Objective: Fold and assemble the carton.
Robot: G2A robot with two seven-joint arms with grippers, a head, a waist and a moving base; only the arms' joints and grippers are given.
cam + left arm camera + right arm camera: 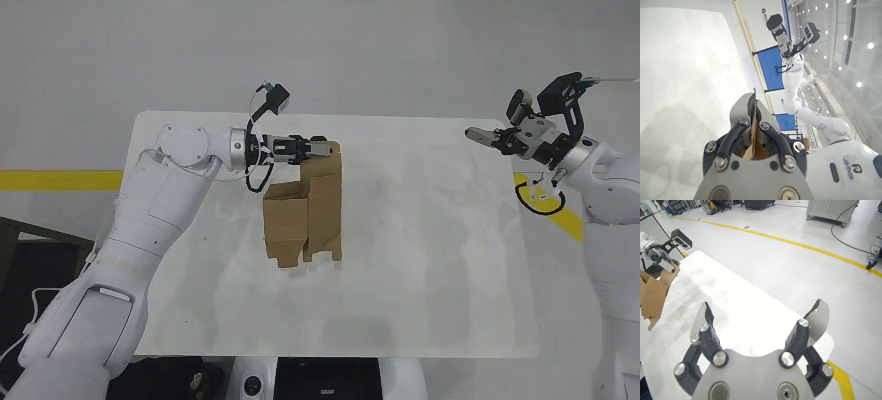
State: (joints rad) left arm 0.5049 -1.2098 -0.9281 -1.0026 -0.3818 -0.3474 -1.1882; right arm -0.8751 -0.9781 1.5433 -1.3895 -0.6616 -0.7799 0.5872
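The carton (322, 210) hangs by its top edge from the left hand (325, 148), which is clamped narrow on a single thickness of board near one corner. The body of the carton is half opened, with loose flaps at its lower end over the desk (440, 300). The right hand (762, 306) is spread wide and holds nothing, well apart from the carton, over the desk near its far edge.

The main risk, as I judge it, is the grip itself. One pinch on a thin edge gives little control, so any turn or lift could let the carton swing, slip out, or crease where no fold is meant. With nothing steadying the carton's far side, the half-open body could also collapse flat again. If the carton is lowered or dragged, its bottom flaps may catch on the desk and bend the wrong way. A long reach by the right hand could knock the carton before it gets hold of a panel.

Whether the carton's bottom flaps touch the desk or hang just above it cannot be told. How deep the board sits between the left fingers is hidden by the fingers. The right wrist view cuts off the carton's near side, and its inside is not visible.
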